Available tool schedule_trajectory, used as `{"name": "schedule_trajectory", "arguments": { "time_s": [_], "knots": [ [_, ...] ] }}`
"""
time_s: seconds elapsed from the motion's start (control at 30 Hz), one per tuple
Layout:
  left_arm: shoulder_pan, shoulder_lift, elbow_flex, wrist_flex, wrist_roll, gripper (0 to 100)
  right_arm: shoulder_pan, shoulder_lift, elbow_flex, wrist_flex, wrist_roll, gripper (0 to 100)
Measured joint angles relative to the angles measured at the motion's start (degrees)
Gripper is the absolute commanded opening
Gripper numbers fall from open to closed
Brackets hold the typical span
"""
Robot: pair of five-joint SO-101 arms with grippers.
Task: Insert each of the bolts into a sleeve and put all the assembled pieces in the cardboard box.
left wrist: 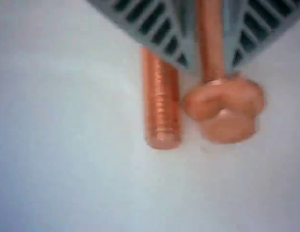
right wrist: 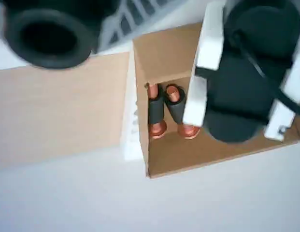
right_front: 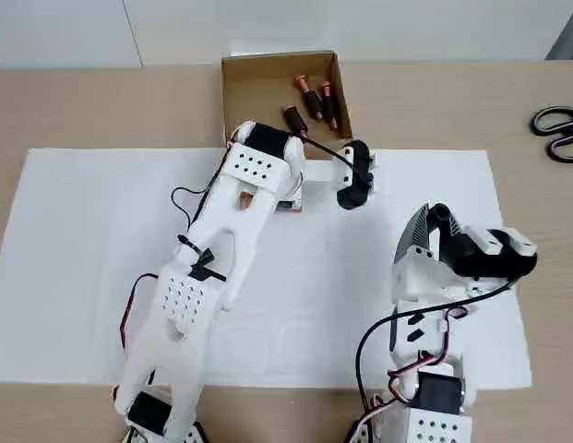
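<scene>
- the counter [right_front: 83, 101] is covered in the middle by a white sheet [right_front: 101, 231]; scissors [right_front: 558, 134] lie at its far right edge, well apart from the work.
- the cardboard box [right_front: 254, 97] stands at the far edge of the sheet. some assembled pieces [right_front: 314, 97] lie already in it, near its right wall.
- the left hand [left wrist: 210, 60] is low over the sheet, just beside the near wall of the box. its jaws seem clamped on the shaft of one bolt [left wrist: 224, 108], and the head sticks out past the tips.
- the right hand [right_front: 430, 227] is nearer to the robot and well apart from the left one, on the right part of the sheet. it is closed on a black sleeve [right wrist: 43, 34].
- the open end of the sleeve looks straight at the right wrist camera, so i judge its long axis runs about along that hand, pointing toward the box side.
- a second bolt [left wrist: 162, 106] lies on the sheet just beside the held one and parallel to it, partly under a jaw. the end i can see is the threaded tip, next to the head of the held bolt.
- the step in hand is, i think, bringing bolt and sleeve together. the bolt lies toward the box and to the left of the sleeve, so the two long axes must first come in one line.
- one risk: the left hand may drag the second bolt with it.
</scene>
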Motion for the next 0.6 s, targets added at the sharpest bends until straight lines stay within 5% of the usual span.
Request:
{"name": "schedule_trajectory", "arguments": {
  "time_s": [0.6],
  "knots": [
    [0.62,5.01,-8.18,4.04,3.60,1,0.00,0.00,0.00,0.00,0.00,0.3]
  ]
}}
